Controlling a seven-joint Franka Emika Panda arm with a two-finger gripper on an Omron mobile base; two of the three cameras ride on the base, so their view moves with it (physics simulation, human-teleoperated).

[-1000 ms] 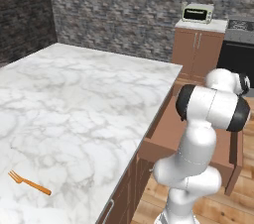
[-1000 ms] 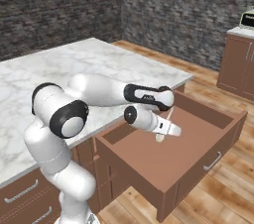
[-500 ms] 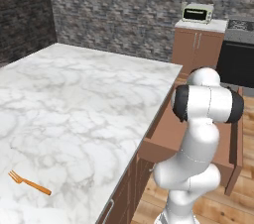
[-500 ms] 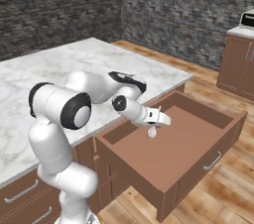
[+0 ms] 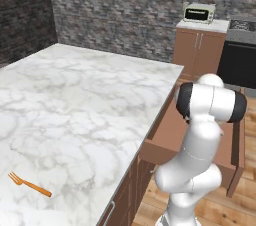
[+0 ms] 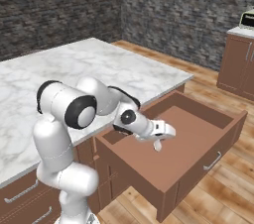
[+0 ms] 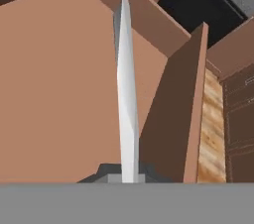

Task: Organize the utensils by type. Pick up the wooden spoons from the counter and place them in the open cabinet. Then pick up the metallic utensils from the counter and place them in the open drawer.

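Observation:
My gripper point(image 6: 159, 138) hangs low inside the open drawer point(image 6: 208, 164), shut on the pale silvery spoon point(image 6: 158, 145). In the hand view the spoon point(image 7: 127, 94) is edge-on, a thin white blade rising from between my fingertips point(image 7: 106, 171) over the drawer's flat brown bottom point(image 7: 59, 84). The slim orange-brown fork point(image 5: 29, 185) lies near the front left corner of the white marble counter point(image 5: 85, 100). My own arm hides the gripper in the left base view. The wooden spoons and the open cabinet are out of view.
The drawer point(image 5: 172, 132) juts out from the counter's right end over a wooden floor point(image 6: 223, 198). Beyond it stand a brown base cabinet point(image 5: 197, 52) with a toaster oven point(image 5: 199, 12) and a black oven point(image 5: 239, 62). A stone wall runs behind.
The arm has folded in and the hand has stayed at about the same height in the drawer, the spoon still pointing down. The fork has not moved.

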